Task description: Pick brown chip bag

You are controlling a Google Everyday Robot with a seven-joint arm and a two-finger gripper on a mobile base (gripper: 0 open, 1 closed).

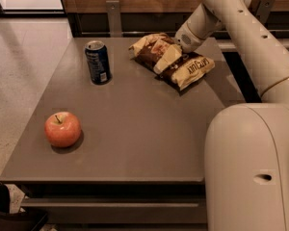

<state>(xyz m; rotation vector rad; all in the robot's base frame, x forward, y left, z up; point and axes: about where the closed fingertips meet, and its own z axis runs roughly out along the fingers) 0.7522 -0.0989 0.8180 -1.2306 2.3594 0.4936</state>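
The brown chip bag [183, 64] lies flat on the far right part of the grey table [135, 129]. It is dark brown and crinkly, with pale yellow ends and dark lettering. My gripper [165, 60] reaches down from the white arm [241, 28] at the upper right. It sits right over the middle of the bag, at or just above its surface, and hides part of it. The bag rests on the table.
A blue soda can [98, 61] stands upright at the far left of the table, left of the bag. A red apple [62, 129] sits near the front left. My white base [250, 167] fills the lower right. A wood-panelled wall runs behind the table.
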